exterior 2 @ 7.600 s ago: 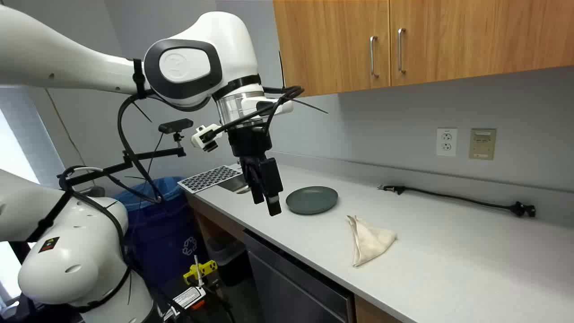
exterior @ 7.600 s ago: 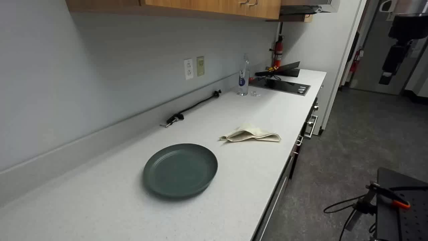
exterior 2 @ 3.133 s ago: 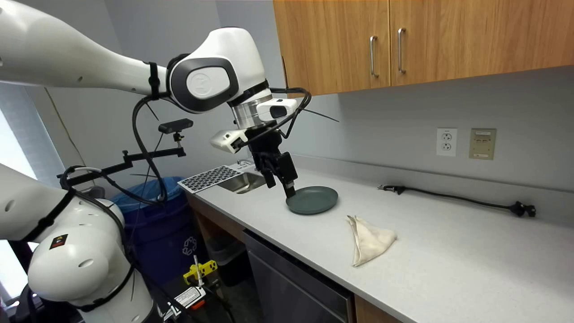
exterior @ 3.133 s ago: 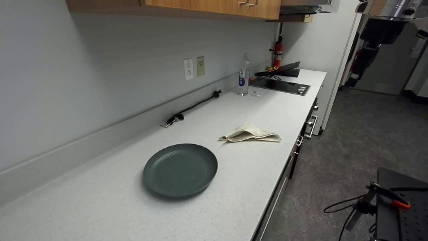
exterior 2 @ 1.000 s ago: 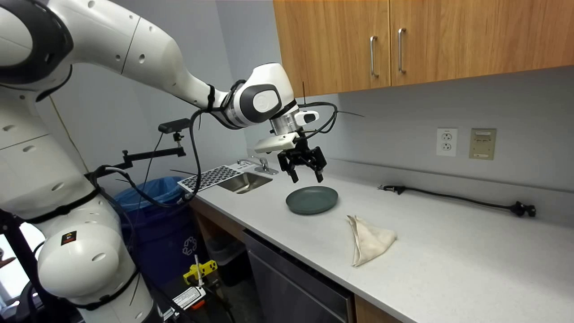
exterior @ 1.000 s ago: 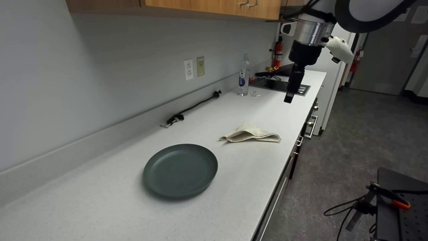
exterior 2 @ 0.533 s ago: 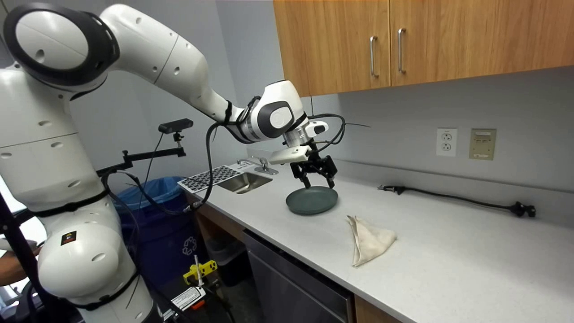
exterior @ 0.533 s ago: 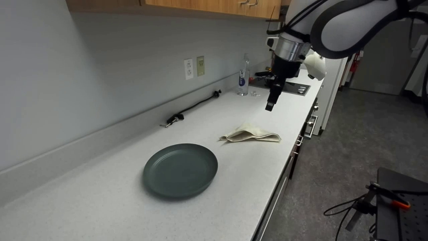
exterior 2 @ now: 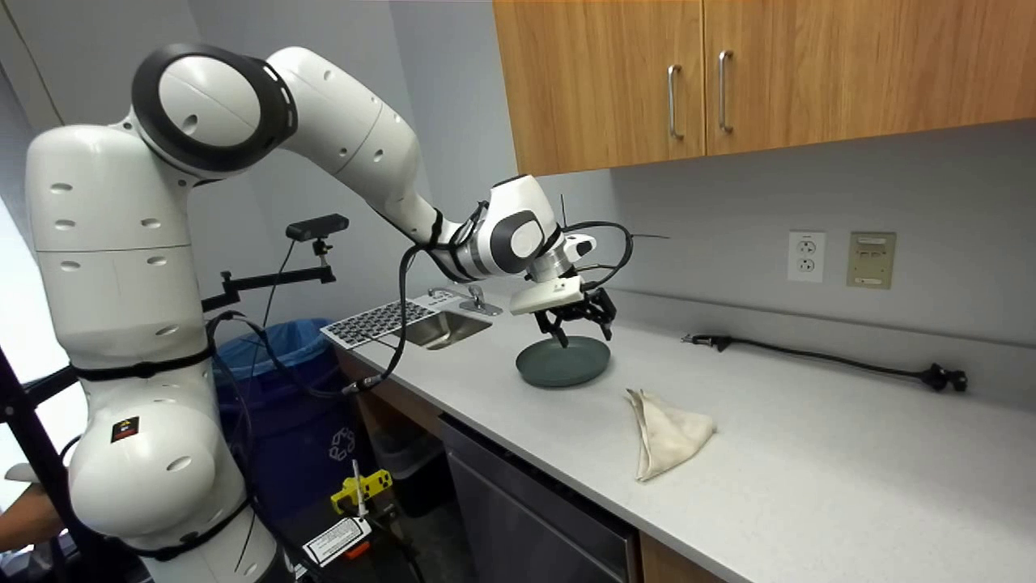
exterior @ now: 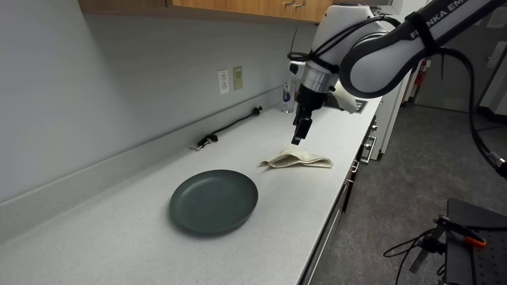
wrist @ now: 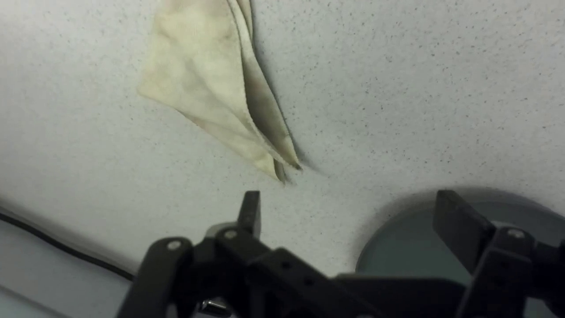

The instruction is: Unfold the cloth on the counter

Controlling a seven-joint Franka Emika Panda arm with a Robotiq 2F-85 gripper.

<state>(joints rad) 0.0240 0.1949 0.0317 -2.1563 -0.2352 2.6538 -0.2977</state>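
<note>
Nearest me, a round grey-green plate (exterior: 214, 202) lies flat on the white counter (exterior: 130, 245), between the backsplash (exterior: 130, 164) and the front edge. In the air above the counter hangs the gripper (wrist: 348, 194), at the end of the white arm (exterior: 380, 71) that reaches in over the front edge; I cannot tell just which spot it is over. Its fingers (wrist: 251, 214) are spread wide and tilt downward, clear of the cloth (exterior: 301, 159). From the wrist view, a pointed corner of that cloth lies ahead of the gap between them, while one finger covers part of the plate.

The cloth itself rests a little farther along the counter than the plate, apart from it and nearer the front edge than the backsplash. It is limp cream-beige stuff, doubled over into a rough triangle, with a fold gaping on the side towards the plate.

Mostly beyond that, a black cord (exterior 2: 825, 354) with a clamp-like piece at one end lies along the foot of the backsplash. Past it a clear bottle (exterior: 286, 95) stands upright close to the backsplash, partly behind the arm. Next comes a black cooktop (exterior: 361, 106), set into the counter and mostly hidden by the arm. Off the front edge, dark floor (exterior: 427, 166) stretches away.
</note>
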